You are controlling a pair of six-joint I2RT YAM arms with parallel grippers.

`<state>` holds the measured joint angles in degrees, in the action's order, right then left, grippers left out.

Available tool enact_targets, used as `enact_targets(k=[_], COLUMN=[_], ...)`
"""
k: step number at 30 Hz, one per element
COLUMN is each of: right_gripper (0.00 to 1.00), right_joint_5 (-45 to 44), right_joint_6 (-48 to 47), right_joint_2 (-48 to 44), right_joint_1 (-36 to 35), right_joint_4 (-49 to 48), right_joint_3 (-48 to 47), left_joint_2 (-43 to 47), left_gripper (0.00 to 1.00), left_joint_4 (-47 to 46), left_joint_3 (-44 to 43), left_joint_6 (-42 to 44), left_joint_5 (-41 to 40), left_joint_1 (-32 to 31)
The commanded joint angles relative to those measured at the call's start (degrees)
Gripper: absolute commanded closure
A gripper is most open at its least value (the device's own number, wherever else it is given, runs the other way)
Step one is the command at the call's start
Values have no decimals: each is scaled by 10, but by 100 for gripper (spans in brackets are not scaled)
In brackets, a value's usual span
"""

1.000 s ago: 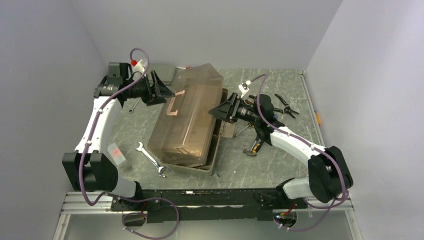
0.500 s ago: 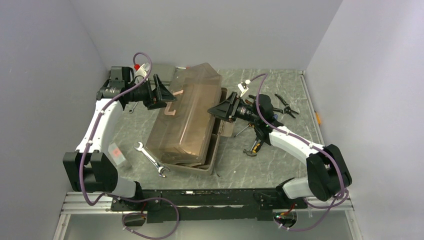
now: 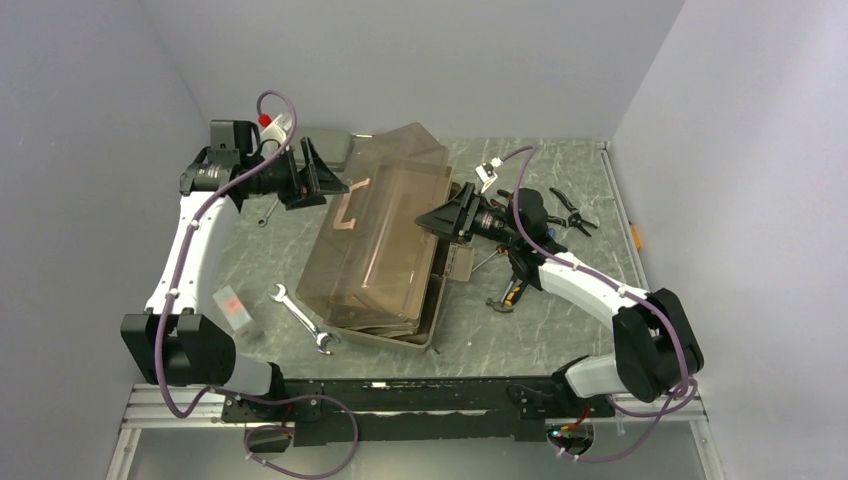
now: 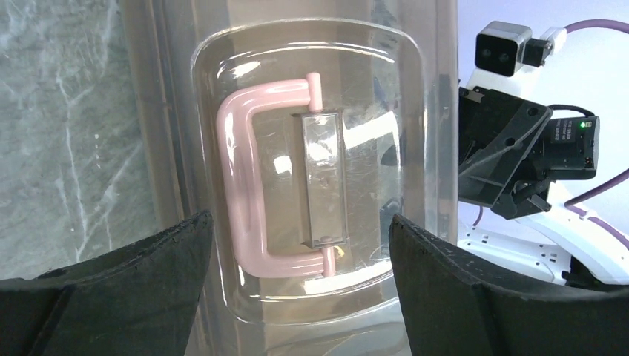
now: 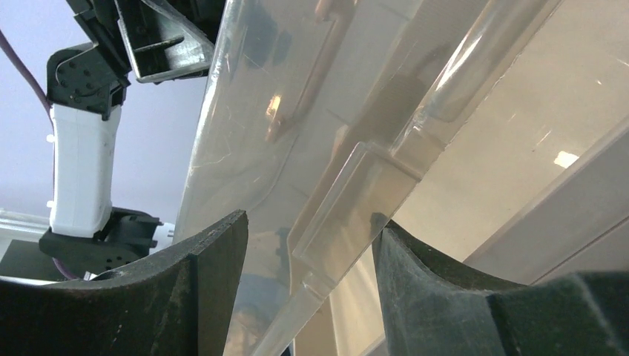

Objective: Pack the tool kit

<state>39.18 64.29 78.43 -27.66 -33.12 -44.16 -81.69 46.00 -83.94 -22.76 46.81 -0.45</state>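
**Near to far.** Closest to the arm bases, a steel wrench (image 3: pixel 303 318) lies flat on the grey marbled surface (image 3: pixel 480 345). A small clear box (image 3: pixel 232 307) sits near it on the left.

Behind these we find the toolbox (image 3: pixel 420 322), standing askew in the middle of the surface. Its smoky lid (image 3: pixel 385 225) covers the tan base, and part of a tray shows under the lid's right rim.

To the right of the toolbox, a hammer (image 3: pixel 505 295) lies partly beneath the right arm.

The right gripper (image 5: pixel 310 221) meets the lid's right rim. Its fingers (image 5: pixel 200 297) stand on either side of a clear ridge on that rim, and we cannot tell whether they press on it.

The left gripper (image 4: pixel 298 216) hangs over the lid's left side. Its fingers (image 4: pixel 133 289) are spread wide, and in the wrist view the pink handle (image 4: pixel 236 193) lies between them untouched, folded flat in its recess.

Farther back, pliers (image 3: pixel 572 213) rest to the right of the right gripper. A flat grey case (image 3: pixel 328 148) lies by the rear wall.
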Motion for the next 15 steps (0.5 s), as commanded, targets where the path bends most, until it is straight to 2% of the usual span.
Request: enact_targets(k=[1, 11, 15], right_gripper=[36, 38, 39], right_joint_5=[15, 13, 8], right_joint_6=[11, 4, -2], right_joint_2=[-2, 10, 26], right_joint_1=[-3, -10, -26], right_joint_4=[-72, -47, -38], right_joint_3=[-11, -71, -102], left_joint_2=[26, 96, 136], left_gripper=[9, 5, 5], left_joint_4=[29, 46, 15], left_joint_3=[-36, -33, 1], left_joint_6=[24, 32, 30], left_joint_5=[-20, -119, -139], left_joint_1=[18, 56, 59])
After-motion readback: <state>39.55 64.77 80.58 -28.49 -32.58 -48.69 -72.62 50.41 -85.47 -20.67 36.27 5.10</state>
